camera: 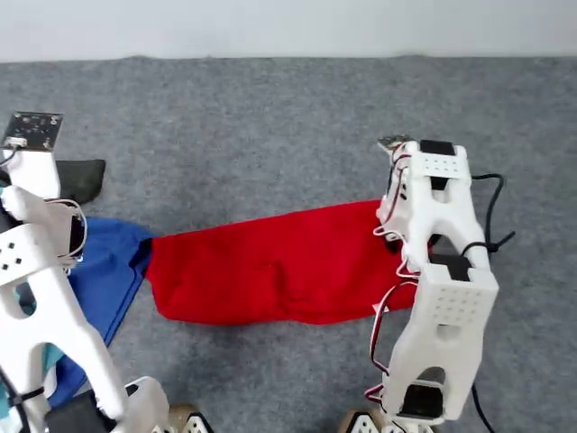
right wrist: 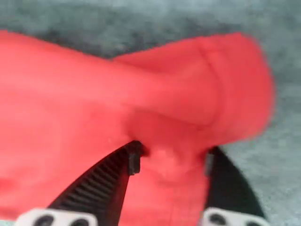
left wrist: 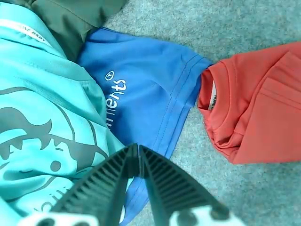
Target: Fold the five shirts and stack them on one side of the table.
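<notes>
We see the right gripper (right wrist: 171, 157) closing on the edge of the red shirt (camera: 270, 266) spread on the table (camera: 270, 108), likely to fold it, while the left gripper (left wrist: 137, 153) hangs closed and empty over the blue shirt (left wrist: 146, 89).

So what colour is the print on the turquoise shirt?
Dark grey print; the left wrist view shows it best.

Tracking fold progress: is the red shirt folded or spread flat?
Partly folded: the red shirt lies as a narrow strip, sleeve turned in, one end between the right end effector's still-open fingers.
</notes>
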Available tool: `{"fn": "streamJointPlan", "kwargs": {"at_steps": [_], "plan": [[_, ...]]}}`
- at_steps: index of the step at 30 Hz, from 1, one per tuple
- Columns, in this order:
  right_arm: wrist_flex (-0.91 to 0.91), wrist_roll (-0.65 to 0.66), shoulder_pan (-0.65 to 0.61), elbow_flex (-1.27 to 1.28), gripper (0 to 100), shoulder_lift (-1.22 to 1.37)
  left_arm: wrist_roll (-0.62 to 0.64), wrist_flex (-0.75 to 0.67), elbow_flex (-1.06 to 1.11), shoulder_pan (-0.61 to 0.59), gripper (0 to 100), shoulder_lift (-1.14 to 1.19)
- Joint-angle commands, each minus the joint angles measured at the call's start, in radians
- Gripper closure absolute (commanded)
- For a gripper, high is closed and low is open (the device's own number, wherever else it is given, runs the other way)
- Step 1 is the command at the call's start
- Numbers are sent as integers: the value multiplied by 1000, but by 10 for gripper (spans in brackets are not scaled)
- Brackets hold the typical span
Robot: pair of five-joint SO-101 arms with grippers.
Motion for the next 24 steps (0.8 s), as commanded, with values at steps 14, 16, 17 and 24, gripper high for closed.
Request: {"fn": "streamJointPlan", "kwargs": {"at_steps": [14,16,17,24], "plan": [[61,189,171,11,988,-240,-9,28,-24,0,983,-43],[48,258,242,0,988,-249,-9,28,-24,0,983,-43],[42,292,275,-12,988,-246,-9,28,-24,2,983,-43],[33,448,464,-203,988,-140,-9,28,-24,2,983,-43]]}}
